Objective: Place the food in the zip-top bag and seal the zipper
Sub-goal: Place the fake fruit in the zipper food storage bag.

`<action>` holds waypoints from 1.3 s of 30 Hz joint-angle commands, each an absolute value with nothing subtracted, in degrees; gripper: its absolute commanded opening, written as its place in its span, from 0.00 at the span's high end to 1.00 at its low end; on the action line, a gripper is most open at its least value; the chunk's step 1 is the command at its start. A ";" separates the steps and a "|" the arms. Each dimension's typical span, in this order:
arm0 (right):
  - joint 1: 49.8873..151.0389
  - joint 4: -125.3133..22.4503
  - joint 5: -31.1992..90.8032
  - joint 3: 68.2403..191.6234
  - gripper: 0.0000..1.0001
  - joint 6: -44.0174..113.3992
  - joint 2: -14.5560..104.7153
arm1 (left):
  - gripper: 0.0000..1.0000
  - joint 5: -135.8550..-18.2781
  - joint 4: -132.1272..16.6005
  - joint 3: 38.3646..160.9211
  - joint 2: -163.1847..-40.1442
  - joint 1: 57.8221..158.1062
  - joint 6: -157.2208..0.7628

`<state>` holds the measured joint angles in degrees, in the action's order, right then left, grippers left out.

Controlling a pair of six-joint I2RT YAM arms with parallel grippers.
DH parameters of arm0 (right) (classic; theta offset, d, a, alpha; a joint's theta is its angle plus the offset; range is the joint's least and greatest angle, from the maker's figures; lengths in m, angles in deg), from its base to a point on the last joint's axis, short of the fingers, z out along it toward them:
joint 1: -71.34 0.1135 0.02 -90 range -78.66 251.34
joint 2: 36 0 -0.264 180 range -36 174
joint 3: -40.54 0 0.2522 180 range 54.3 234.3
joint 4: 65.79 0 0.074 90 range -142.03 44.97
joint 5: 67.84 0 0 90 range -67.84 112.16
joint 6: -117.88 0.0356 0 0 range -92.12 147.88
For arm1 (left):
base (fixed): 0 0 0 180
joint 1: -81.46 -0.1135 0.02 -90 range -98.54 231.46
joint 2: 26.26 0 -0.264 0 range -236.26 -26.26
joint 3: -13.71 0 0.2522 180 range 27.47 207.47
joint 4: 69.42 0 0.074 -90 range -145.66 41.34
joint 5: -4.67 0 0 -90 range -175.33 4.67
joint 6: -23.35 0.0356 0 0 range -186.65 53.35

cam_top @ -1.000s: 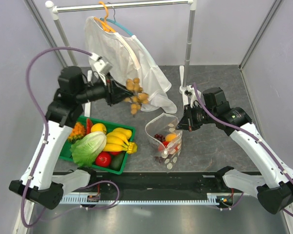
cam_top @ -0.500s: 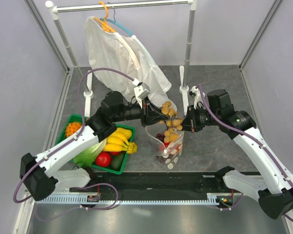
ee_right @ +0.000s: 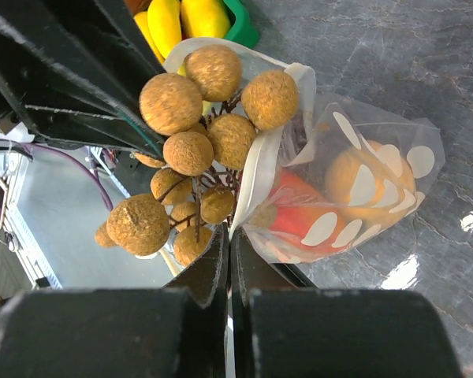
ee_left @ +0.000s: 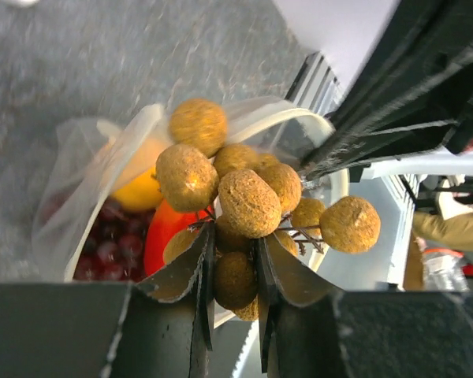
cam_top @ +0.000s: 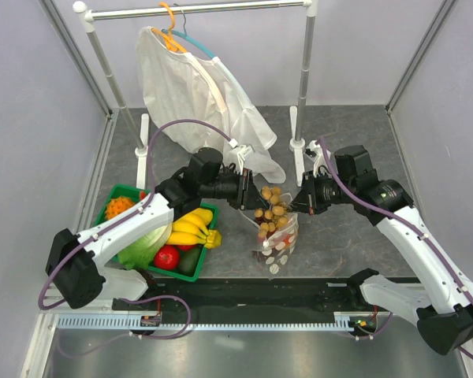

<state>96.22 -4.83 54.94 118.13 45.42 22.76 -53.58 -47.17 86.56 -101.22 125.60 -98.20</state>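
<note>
1. Your left gripper (ee_left: 232,276) is closed down to a narrow gap on the tan berry bunch (ee_left: 248,203). Its fingers pinch one berry and the stems at the lower centre of the left wrist view.
2. The bunch sits at the mouth of the zip-top bag (cam_top: 277,236), in the centre of the overhead frame. Its berries spread over the opening and are not down inside.
3. Your right gripper (ee_right: 227,244) is pressed fully together on the zipper (ee_right: 256,169), the white strip along the bag's rim. It holds that edge up, and the mouth is open. You cannot make out the slider tab.
4. Inside the bag, the orange peach-like ball (ee_right: 355,177) shows behind the white dots. The dark purple grapes (ee_left: 102,252) lie at the lower left of the left wrist view.
5. The bag stands on the grey table (cam_top: 355,134), near the green basket (cam_top: 191,272) and to its right. The basket holds the banana bunch (cam_top: 191,224) and the lettuce (cam_top: 142,240).
</note>
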 commanded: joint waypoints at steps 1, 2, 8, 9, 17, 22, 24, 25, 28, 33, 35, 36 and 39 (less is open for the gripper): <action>96.03 -6.85 56.44 117.58 1.00 44.05 21.13 | 0.98 -57.54 -35.37 90.05 -102.98 126.02 -103.65; 96.03 -6.94 56.61 117.49 1.00 43.96 21.13 | 0.94 -59.82 -34.75 90.49 -103.77 125.94 -104.00; 96.03 -6.24 55.03 117.05 1.00 42.47 20.86 | 0.94 -57.56 -35.53 95.14 -104.49 128.83 -98.66; 96.03 -6.24 54.42 116.96 1.00 42.47 20.78 | 0.97 -57.64 -35.62 94.98 -103.18 129.45 -96.29; 96.03 -6.32 54.07 115.91 1.00 44.66 20.78 | 0.98 -59.58 -40.98 87.86 -90.34 130.86 -90.47; 96.03 -6.76 54.33 116.35 1.00 45.28 20.95 | 0.98 -58.17 -39.14 86.89 -91.21 132.00 -89.15; 95.95 -6.94 54.86 116.70 1.00 45.37 20.95 | 0.98 -57.82 -39.22 87.41 -93.22 132.79 -88.45; 96.03 -7.03 54.94 116.70 1.00 45.11 20.95 | 0.98 -58.34 -39.14 87.85 -94.19 133.92 -87.92; 96.03 -6.94 55.56 116.88 1.00 44.58 20.69 | 0.98 -61.32 -36.95 90.66 -98.58 135.25 -88.26; 96.03 -6.24 56.35 116.53 1.00 43.08 19.72 | 0.92 -66.51 -33.78 97.51 -104.65 134.12 -91.60; 96.03 -5.80 56.44 116.52 1.00 42.56 19.46 | 0.82 -66.96 -31.41 99.53 -107.46 132.54 -93.62; 96.03 -5.71 56.44 116.61 1.00 42.29 19.37 | 0.75 -67.31 -30.71 100.07 -107.90 131.05 -93.98; 96.03 -5.36 56.53 116.70 1.00 42.03 19.02 | 0.58 -67.75 -29.30 101.12 -108.09 129.98 -91.27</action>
<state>96.22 -4.56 55.13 116.19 43.49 20.58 -64.64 -32.87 97.89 -107.82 131.88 -91.77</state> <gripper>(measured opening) 0.010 0.350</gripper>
